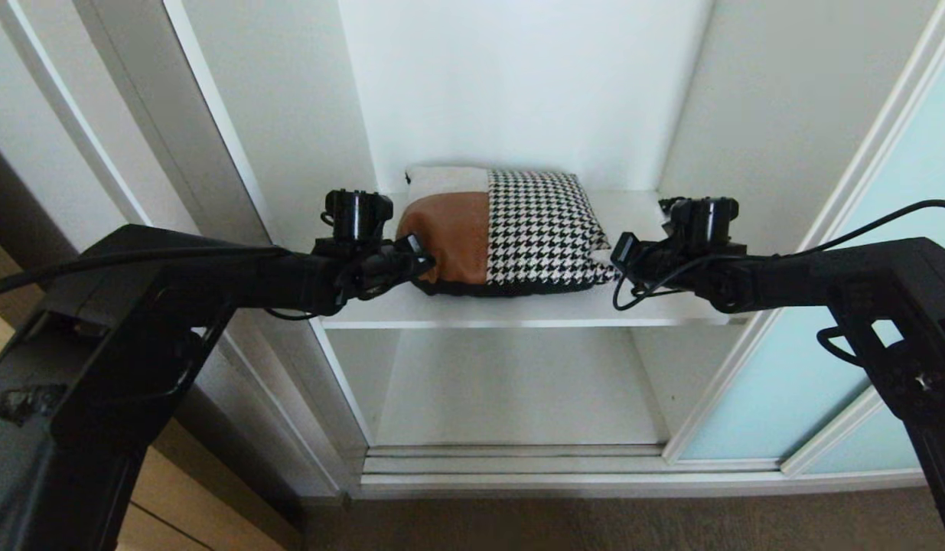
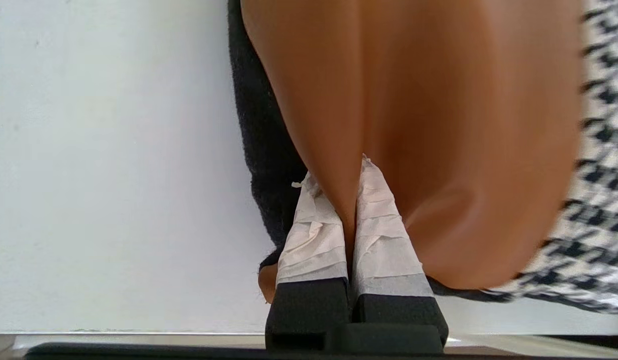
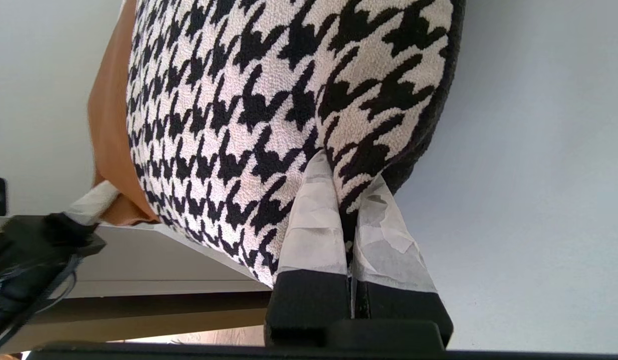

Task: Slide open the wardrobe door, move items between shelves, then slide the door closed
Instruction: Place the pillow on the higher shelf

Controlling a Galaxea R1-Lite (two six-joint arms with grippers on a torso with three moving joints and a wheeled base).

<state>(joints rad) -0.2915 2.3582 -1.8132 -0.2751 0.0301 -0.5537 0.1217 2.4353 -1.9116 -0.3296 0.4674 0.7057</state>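
Leather-houndstooth cushion (image 1: 510, 229) pinched between left pincer (image 1: 417, 256), right pincer (image 1: 621, 256)

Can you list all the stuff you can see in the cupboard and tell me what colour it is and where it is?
cushion: one; tan-brown leather, black-and-white houndstooth, pale grey patch, black backing; lying on the upper shelf.
shelves: two visible, white; the upper one bears the cushion, the lower one is below it.
sliding wardrobe door: one, frosted pale aqua-blue glass with a white frame; slid aside on the right.
floor: grey-brown carpet in front of the wardrobe.
left gripper: one, black; jaws pinching the cushion's tan corner.
right gripper: one, black; jaws pinching the houndstooth corner.
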